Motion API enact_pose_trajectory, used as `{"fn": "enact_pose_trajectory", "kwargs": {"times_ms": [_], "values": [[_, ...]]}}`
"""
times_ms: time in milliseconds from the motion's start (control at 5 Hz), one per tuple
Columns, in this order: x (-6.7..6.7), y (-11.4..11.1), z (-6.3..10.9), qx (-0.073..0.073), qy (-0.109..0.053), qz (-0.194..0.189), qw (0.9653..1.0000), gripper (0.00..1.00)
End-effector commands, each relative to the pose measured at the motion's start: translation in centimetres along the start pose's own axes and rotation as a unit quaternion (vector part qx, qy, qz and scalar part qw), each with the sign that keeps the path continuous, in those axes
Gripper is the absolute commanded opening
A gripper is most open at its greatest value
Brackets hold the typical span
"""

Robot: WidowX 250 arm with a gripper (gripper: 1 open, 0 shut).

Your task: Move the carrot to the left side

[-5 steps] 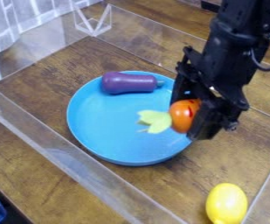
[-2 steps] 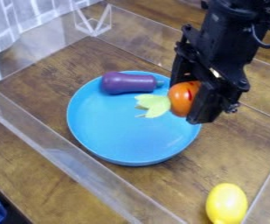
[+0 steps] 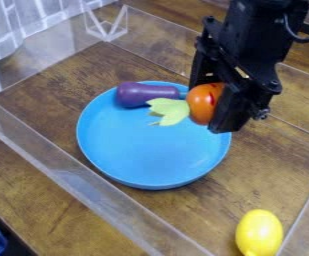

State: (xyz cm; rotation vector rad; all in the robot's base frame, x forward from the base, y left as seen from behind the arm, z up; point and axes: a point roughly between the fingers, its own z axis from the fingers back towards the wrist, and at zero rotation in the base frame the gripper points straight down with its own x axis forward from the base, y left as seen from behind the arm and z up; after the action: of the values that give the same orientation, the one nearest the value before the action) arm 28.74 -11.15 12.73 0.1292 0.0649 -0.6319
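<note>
The orange carrot (image 3: 202, 99) with its pale green leafy top (image 3: 170, 115) hangs just above the right part of the blue plate (image 3: 123, 150). My black gripper (image 3: 210, 100) points down and is shut on the carrot's orange body. The leafy top sticks out to the left, toward the plate's middle. A purple eggplant (image 3: 146, 94) lies on the plate's far rim, just left of the carrot.
A yellow lemon (image 3: 260, 233) lies on the wooden table (image 3: 63, 80) at the front right. A clear acrylic wall (image 3: 77, 165) runs along the left and front of the work area. A clear stand (image 3: 106, 20) sits at the back left.
The gripper has lifted the carrot and carried it a little left and toward the back of the plate. The eggplant and lemon have not moved.
</note>
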Motion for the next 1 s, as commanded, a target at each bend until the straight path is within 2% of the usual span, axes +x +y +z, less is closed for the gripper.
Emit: {"fn": "enact_pose_trajectory", "kwargs": {"times_ms": [0, 400, 800], "values": [[-0.5, 0.9, 2.4, 0.013, -0.041, 0.012, 0.999, 0.0], [-1.0, 1.8, 2.9, 0.023, -0.044, 0.025, 0.9985, 0.0], [-0.7, 2.0, 2.9, 0.026, -0.041, 0.039, 0.9981, 0.0]]}}
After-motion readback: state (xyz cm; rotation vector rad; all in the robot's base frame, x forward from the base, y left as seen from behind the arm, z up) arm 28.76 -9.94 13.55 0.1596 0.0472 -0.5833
